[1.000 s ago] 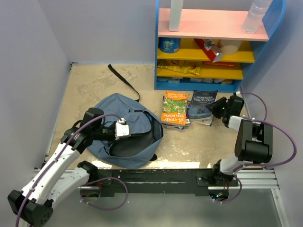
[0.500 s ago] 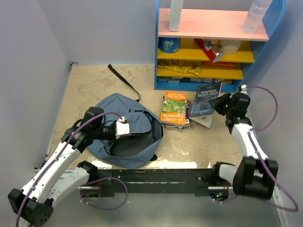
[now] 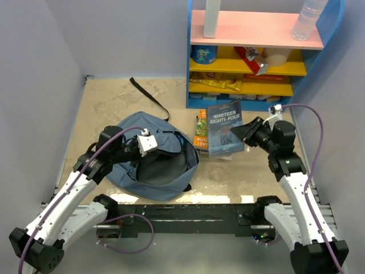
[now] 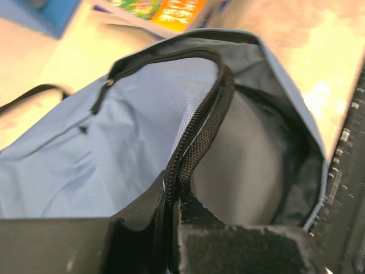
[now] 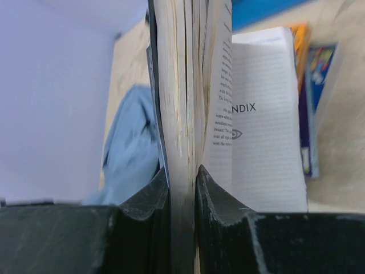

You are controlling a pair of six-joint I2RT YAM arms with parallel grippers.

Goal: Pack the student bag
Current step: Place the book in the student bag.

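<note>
The slate-blue student bag (image 3: 128, 132) lies on the floor at the left, its mouth open and showing the dark lining. My left gripper (image 3: 147, 142) is shut on the bag's black zipper edge (image 4: 197, 137) and holds it up; in the left wrist view the gripper (image 4: 173, 197) pinches that edge. My right gripper (image 3: 244, 132) is shut on a dark blue "Nineteen Eighty-Four" book (image 3: 224, 128), held upright in the air to the right of the bag. In the right wrist view the gripper (image 5: 182, 185) clamps the book's pages (image 5: 177, 85), with the bag (image 5: 131, 148) beyond.
An orange book (image 3: 201, 130) lies on the floor between bag and shelf, partly hidden by the held book. A blue shelf unit (image 3: 256, 57) with snacks, a can and a bottle stands at the back right. A black strap (image 3: 148, 97) trails behind the bag. Walls close both sides.
My right gripper has lifted the dark blue book off the floor pile and carried it left towards the bag. My left gripper has kept holding up the bag's rim.
</note>
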